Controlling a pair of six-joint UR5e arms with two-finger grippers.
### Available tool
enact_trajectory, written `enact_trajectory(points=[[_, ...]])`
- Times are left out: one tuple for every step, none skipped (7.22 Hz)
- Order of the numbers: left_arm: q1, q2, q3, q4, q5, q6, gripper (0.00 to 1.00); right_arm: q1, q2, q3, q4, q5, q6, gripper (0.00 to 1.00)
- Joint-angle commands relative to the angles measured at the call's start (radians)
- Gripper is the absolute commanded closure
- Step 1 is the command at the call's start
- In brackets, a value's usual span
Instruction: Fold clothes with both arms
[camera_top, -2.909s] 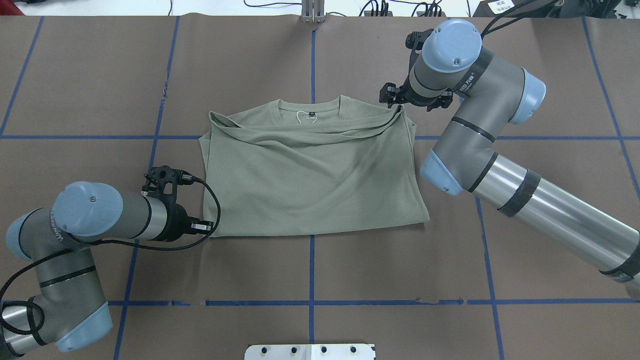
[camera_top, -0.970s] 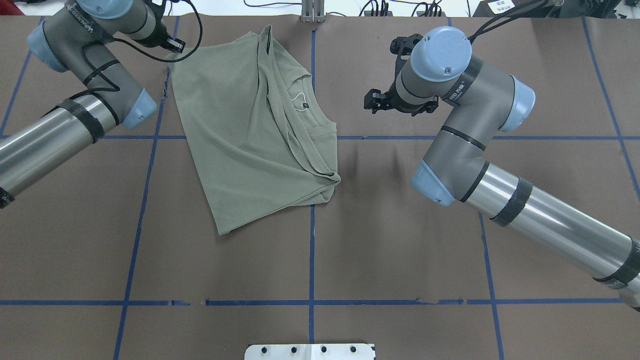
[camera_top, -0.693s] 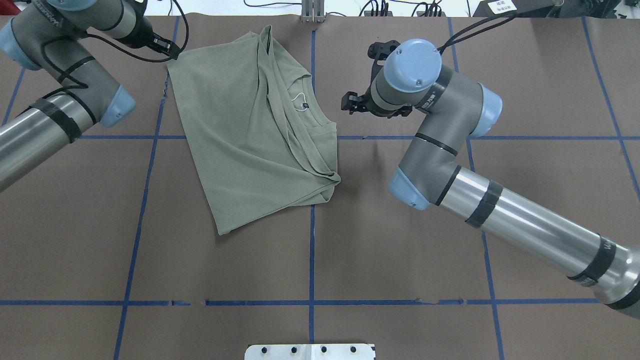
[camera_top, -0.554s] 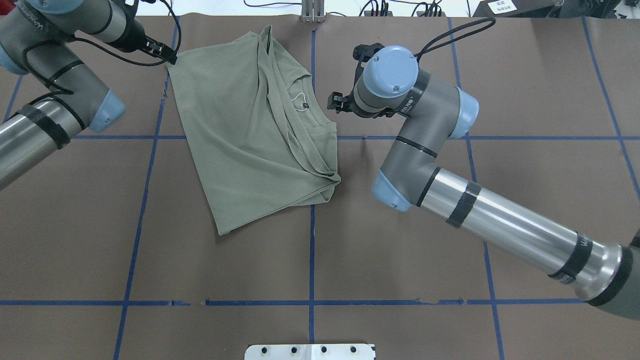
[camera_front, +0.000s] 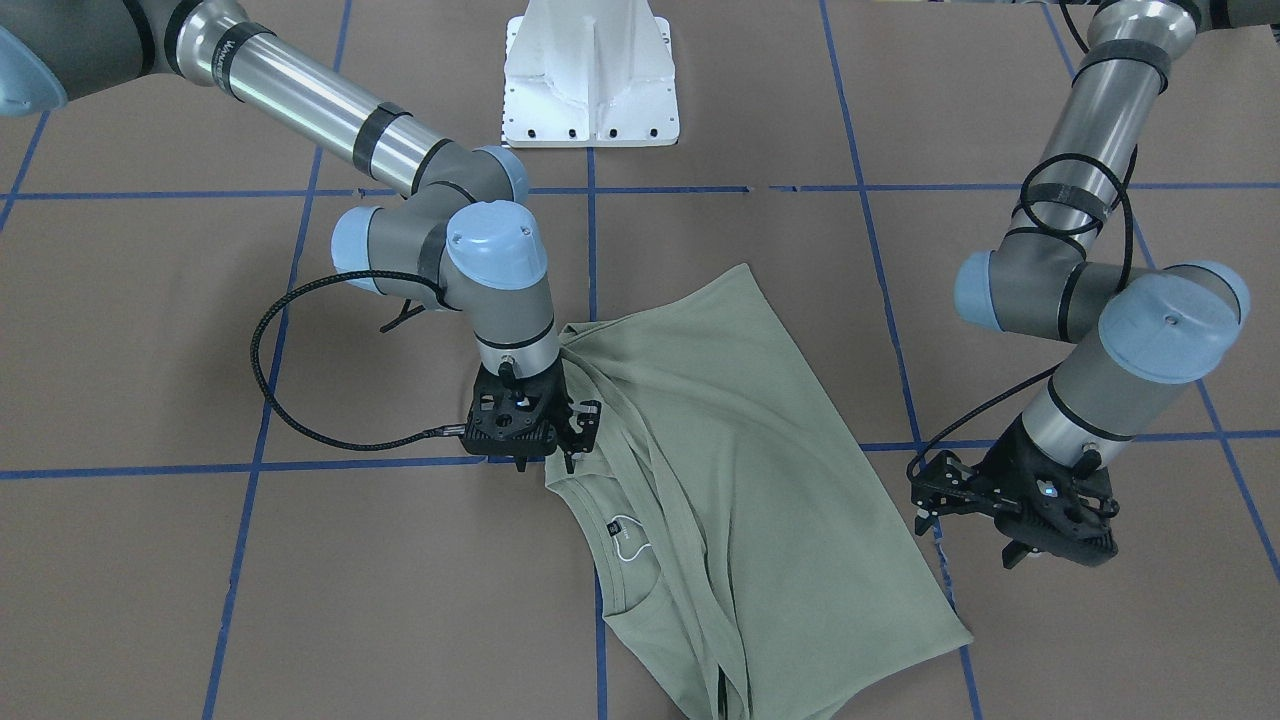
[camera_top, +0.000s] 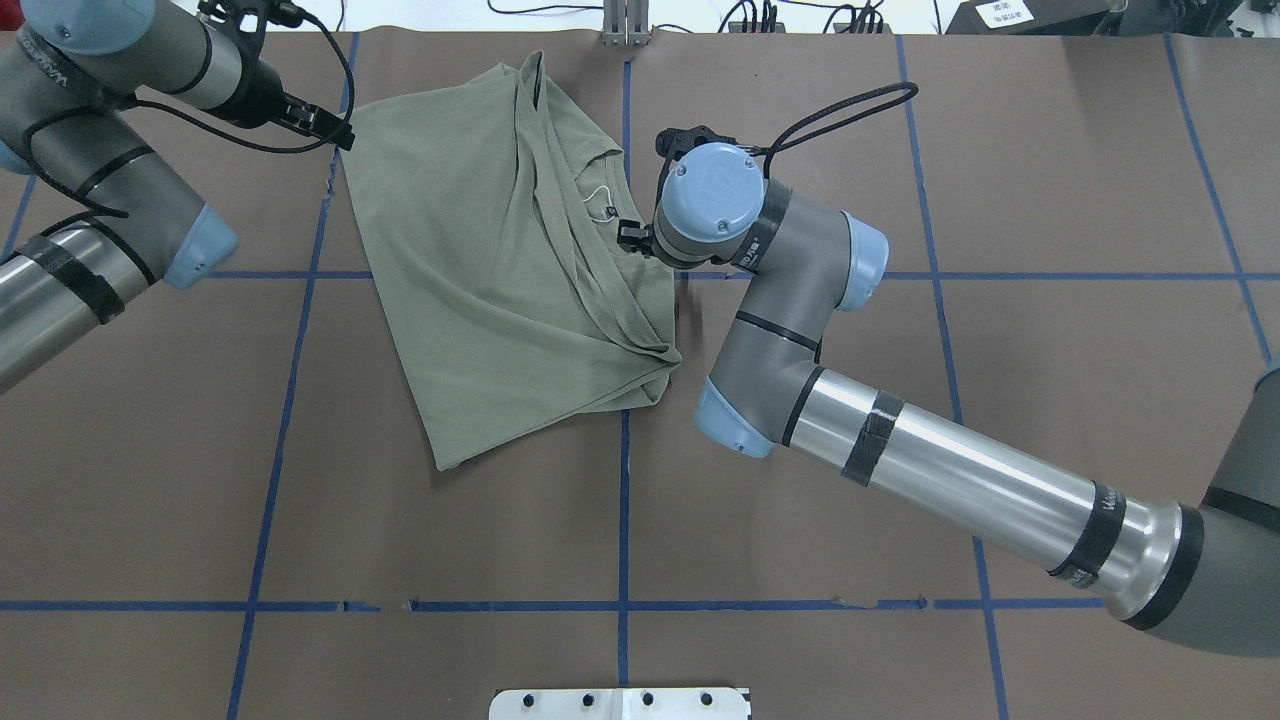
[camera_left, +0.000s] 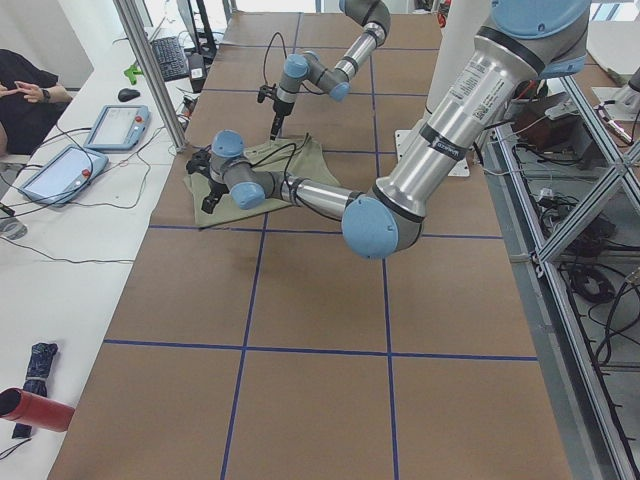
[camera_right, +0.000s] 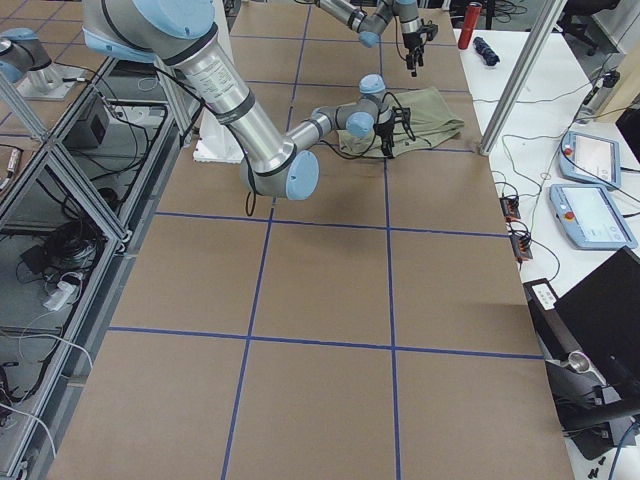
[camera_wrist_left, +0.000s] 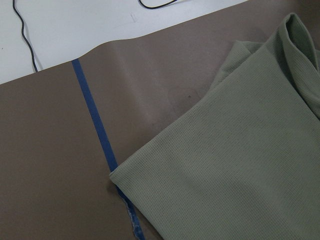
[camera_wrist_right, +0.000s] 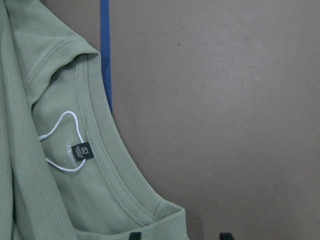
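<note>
The right gripper (camera_front: 543, 458) slants down at the edge of the shirt (camera_top: 500, 270), its jaws apart and holding nothing. In its wrist view one dark fingertip (camera_wrist_right: 135, 236) sits over the ribbed collar (camera_wrist_right: 117, 175) and the other over bare table; I cannot tell whether either touches. Just beyond the fingers, inside the collar, lies the dark neck tag (camera_wrist_right: 82, 150) with its white loop. A blue tape line (camera_wrist_right: 105, 55) runs under the cloth beside the shoulder. The shirt spreads away from this gripper across the brown table (camera_top: 900, 450), lying flat, folded in on itself with long creases beside the neck opening and turned at an angle to the tape grid. The left gripper (camera_front: 1035, 525) hangs above the table on the shirt's far side, just beside its outer corner and apart from the cloth. Its jaws are wide apart. Its wrist view shows that corner (camera_wrist_left: 115, 172) resting on a blue tape line with nothing gripping it. So the shirt lies between the two grippers, free of both. Behind the arms stands a white pedestal (camera_front: 590, 70).
</note>
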Motion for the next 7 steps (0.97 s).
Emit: enact_trajectory(points=[[0.004, 0.001, 0.001, 0.000, 0.002, -0.006, 0.00, -0.019, -0.002, -0.001, -0.002, -0.009, 0.003, 0.43], [0.004, 0.001, 0.006, 0.000, 0.002, -0.005, 0.00, -0.020, -0.004, -0.001, -0.002, -0.012, 0.003, 0.45], [0.004, 0.001, 0.006, 0.000, 0.002, -0.005, 0.00, -0.020, -0.004, -0.001, -0.002, -0.013, 0.003, 0.53], [0.004, 0.001, 0.006, 0.000, 0.004, -0.005, 0.00, -0.020, -0.005, -0.001, -0.002, -0.013, 0.003, 0.60], [0.004, 0.001, 0.006, 0.000, 0.004, -0.003, 0.00, -0.020, -0.005, -0.001, -0.002, -0.013, 0.003, 0.64], [0.004, 0.001, 0.006, 0.000, 0.004, -0.003, 0.00, -0.020, -0.007, -0.001, -0.002, -0.013, 0.003, 0.79], [0.004, 0.001, 0.006, -0.002, 0.004, -0.003, 0.00, -0.020, -0.006, -0.001, -0.005, -0.013, 0.006, 1.00]])
